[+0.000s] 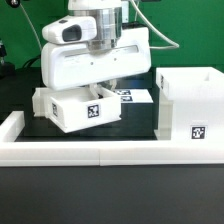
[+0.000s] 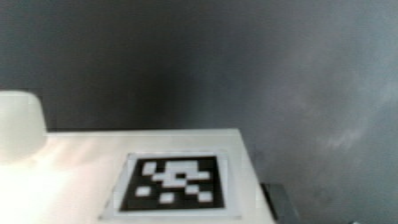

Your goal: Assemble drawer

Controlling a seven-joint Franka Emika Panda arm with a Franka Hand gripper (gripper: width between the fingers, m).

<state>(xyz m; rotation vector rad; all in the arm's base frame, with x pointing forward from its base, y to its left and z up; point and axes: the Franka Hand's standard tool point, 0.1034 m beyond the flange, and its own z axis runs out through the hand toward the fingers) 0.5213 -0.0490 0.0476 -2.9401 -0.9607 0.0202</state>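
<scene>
Gripper (image 1: 100, 88) holding tray (image 1: 78, 110) off the surface, likely for the housing (image 1: 190, 100) at 3 o'clock.

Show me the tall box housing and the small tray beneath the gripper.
box housing (image 1: 195, 105), exterior view, on its near outer wall.
small tray (image 1: 70, 113), exterior view, on its near side wall.
</scene>
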